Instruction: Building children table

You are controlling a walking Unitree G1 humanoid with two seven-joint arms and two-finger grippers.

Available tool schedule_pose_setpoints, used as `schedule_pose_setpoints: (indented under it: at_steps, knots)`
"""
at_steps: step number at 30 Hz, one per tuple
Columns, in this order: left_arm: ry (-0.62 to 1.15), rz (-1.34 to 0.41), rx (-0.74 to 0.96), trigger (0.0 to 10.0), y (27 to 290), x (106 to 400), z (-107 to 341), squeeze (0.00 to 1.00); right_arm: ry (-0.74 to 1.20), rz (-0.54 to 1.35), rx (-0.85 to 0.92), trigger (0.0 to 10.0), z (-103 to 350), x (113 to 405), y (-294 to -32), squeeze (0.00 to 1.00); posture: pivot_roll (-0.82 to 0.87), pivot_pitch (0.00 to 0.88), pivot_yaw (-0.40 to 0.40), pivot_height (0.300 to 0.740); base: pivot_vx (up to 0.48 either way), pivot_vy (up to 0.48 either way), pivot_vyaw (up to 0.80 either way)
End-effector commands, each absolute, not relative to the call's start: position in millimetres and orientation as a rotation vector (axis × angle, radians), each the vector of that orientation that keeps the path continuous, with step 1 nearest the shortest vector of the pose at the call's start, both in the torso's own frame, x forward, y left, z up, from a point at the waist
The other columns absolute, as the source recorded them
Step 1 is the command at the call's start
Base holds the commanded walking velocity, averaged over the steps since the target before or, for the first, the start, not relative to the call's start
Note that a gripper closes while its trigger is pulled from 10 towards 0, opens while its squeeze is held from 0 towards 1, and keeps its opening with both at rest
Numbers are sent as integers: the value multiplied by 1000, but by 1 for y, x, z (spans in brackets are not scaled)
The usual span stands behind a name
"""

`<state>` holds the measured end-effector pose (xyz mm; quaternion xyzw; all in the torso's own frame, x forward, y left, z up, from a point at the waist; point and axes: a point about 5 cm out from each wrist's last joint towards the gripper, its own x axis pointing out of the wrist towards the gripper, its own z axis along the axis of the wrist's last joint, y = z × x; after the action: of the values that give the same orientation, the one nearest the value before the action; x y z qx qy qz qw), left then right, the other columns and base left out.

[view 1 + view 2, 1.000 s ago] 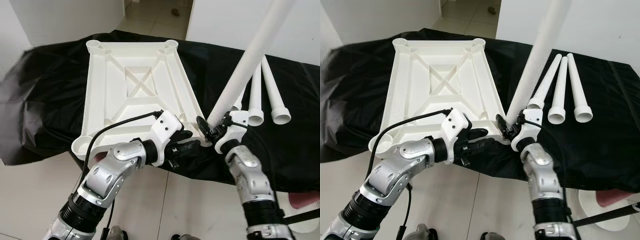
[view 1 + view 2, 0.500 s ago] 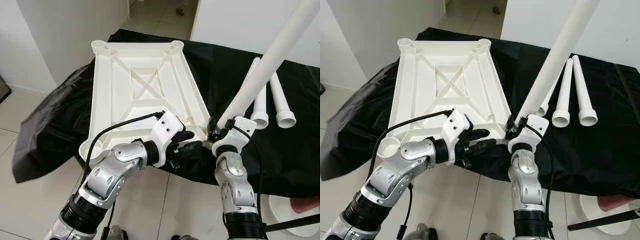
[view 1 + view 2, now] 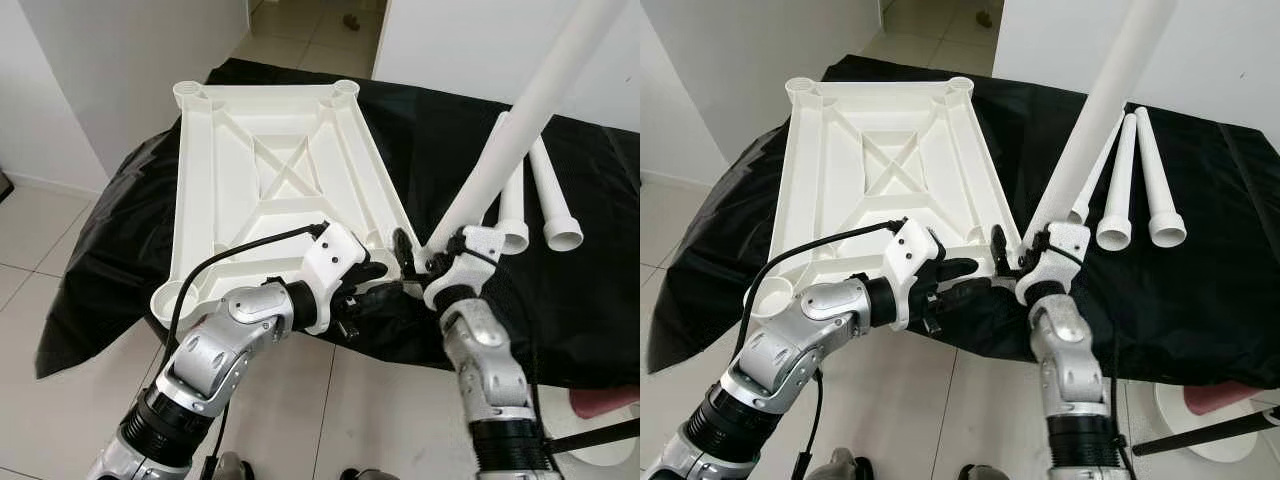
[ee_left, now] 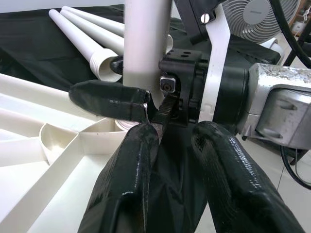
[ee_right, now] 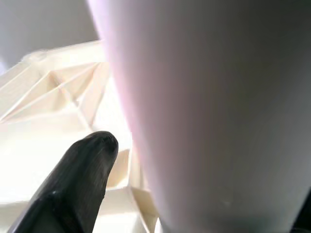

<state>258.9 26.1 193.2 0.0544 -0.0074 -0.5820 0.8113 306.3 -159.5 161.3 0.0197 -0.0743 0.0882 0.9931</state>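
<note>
Tabletop [image 3: 275, 170] lies inverted on black cloth [image 3: 120, 230]; right tool [image 3: 420, 262] grips a white leg [image 3: 510, 130] at the near-right corner socket. Left tool [image 3: 385, 285] rests beside it, fingers slightly parted, holding nothing; three legs [image 3: 1135, 170] lie nearby.

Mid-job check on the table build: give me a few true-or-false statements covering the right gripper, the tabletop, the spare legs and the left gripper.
1. The right gripper holds a white leg by its lower end. True.
2. The tabletop lies underside up on the black cloth. True.
3. Five spare legs lie on the cloth. False: three spare legs lie beside the tabletop.
4. The held leg lies flat on the tabletop. False: it stands steeply, its lower end at the near right corner socket.
5. The left gripper grips a spare leg. False: it holds nothing, fingers parted at the same corner.
</note>
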Motion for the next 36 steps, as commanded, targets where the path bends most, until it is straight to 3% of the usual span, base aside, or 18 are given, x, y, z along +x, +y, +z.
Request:
schedule_pose_setpoints:
  at_steps: [1, 12, 13, 14, 15, 27, 28, 29, 36]
  knots:
    - [-3, -1265, 124, 10000, 25, 259, 191, 0, -111, 255, 6, 10000, 155, 308, -160, 0, 31, 117, -45, 740, 0, 0, 0]
    - [-18, -1254, 130, 10000, 26, 261, 196, 0, -76, 424, -121, 10000, 153, 324, -180, 0, 47, 115, -43, 740, 0, 0, 0]
    - [-19, -1254, 132, 10000, 26, 261, 196, 0, -70, 440, -124, 3412, 152, 325, -181, 0, 54, 115, -43, 740, 0, 0, 0]
    - [-19, -1254, 132, 10000, 26, 261, 196, 0, -70, 440, -124, 3412, 152, 325, -181, 0, 54, 115, -43, 740, 0, 0, 0]
    - [-19, -1254, 134, 10000, 26, 260, 196, 0, -68, 451, -124, 0, 152, 325, -182, 0, 54, 115, -43, 740, 0, 0, 0]
    - [-12, -1252, 131, 10000, 27, 260, 195, 0, -49, 474, -125, 0, 143, 323, -190, 0, 55, 116, -39, 740, 0, 0, 0]
    - [-12, -1254, 131, 10000, 27, 259, 195, 0, -45, 449, -119, 6667, 142, 323, -190, 0, 53, 114, -39, 740, 0, 0, 0]
    - [-12, -1256, 131, 10000, 27, 259, 195, 0, -41, 423, -93, 10000, 140, 322, -190, 0, 50, 112, -41, 740, 0, 0, 0]
    - [-11, -1264, 129, 10000, 25, 258, 194, 0, -23, 254, -12, 10000, 133, 317, -182, 0, 45, 107, -46, 740, 0, 0, 0]
